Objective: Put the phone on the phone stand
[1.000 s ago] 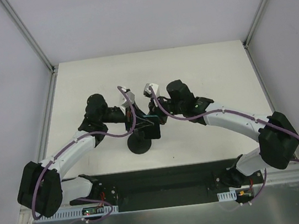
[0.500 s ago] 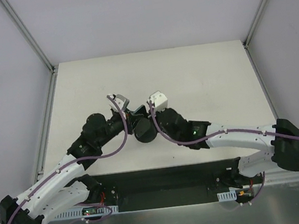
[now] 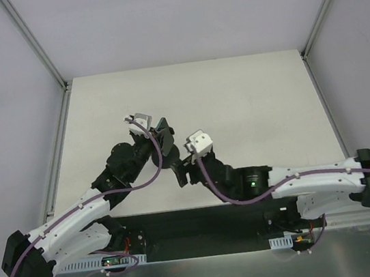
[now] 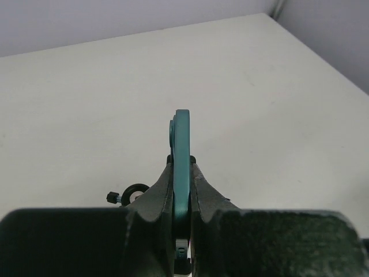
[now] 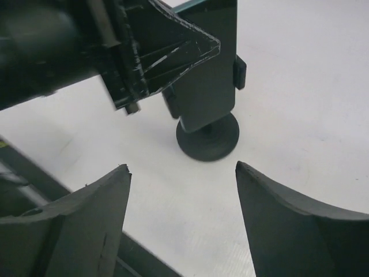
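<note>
The right arm has drawn back toward the counter's near edge since half a second ago, and the right gripper (image 5: 181, 166) now faces the phone stand (image 5: 207, 141) with its fingers spread wide, gripping nothing. The left gripper (image 4: 181, 162) pinches the phone (image 4: 182, 133) by its flat faces, upright at the stand's cradle above the disc. Both sit slightly left of the counter's middle, closer to the near edge.
</note>
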Tool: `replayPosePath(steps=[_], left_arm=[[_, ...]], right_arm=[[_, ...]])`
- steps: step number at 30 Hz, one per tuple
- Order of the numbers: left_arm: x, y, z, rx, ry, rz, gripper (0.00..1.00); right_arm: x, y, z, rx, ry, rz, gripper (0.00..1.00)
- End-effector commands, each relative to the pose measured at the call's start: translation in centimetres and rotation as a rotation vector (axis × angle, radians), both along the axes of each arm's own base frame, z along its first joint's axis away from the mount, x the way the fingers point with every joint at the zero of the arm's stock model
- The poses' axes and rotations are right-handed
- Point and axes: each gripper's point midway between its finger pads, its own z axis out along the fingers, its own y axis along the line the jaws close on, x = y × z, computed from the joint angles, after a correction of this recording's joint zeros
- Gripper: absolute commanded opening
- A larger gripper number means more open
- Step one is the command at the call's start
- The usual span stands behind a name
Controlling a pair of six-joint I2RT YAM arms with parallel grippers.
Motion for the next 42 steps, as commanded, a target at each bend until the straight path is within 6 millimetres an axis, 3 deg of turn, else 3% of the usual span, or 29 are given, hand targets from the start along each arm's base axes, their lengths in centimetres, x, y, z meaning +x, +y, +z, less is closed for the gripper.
replayPosePath(steps=[1,2,3,5,7,11,19,23,24,28,34,42], left_arm=[[1.7,3.1,0.1,0.057,-0.028,0.166,0.00],[1.6,3.3,-0.4,0.079,-0.004,0.169,0.00],[1.7,3.6,0.2,0.073,0.000,0.188,0.00],[1.5,4.3,-0.3,0.106,0.042,0.217,0.00],[1.3,5.2,0.8,0.109,0.037,0.249,0.00],[0.6,8.6,1.5,0.113,0.033,0.375,0.00],[-1.1,15.4,2.0,0.108,0.012,0.533,0.00],[-2.1,16.1,2.5,0.140,-0.031,0.449,0.00],[-2.4,15.5,2.5,0.155,-0.046,0.388,0.00],[-3.0,18.1,2.4,0.245,-0.078,0.467,0.00],[-3.1,16.8,3.0,0.264,-0.141,0.377,0.00],[-3.5,18.6,1.8,0.216,-0.050,0.485,0.00]], right_arm=[[-3.2,-3.3,2.9,0.066,0.031,0.187,0.79],[-3.4,-4.3,2.2,0.048,0.039,0.193,0.79],[-3.8,-5.8,-0.1,-0.011,0.066,0.193,0.80],[-4.4,-7.7,-0.4,0.013,0.079,0.207,0.80],[-4.8,-9.6,-1.9,0.044,0.107,0.196,0.80],[-5.0,-10.9,-2.4,0.105,0.100,0.195,0.82],[-5.4,-10.7,-2.4,0.084,0.083,0.243,0.82],[-5.8,-10.2,-3.0,0.082,0.101,0.269,0.82],[-6.0,-10.1,-3.1,0.091,0.107,0.275,0.82],[-6.3,-10.0,-3.3,0.109,0.112,0.297,0.82],[-6.3,-10.5,-2.9,0.127,0.098,0.295,0.82],[-6.3,-11.2,-3.0,0.131,0.114,0.282,0.82]])
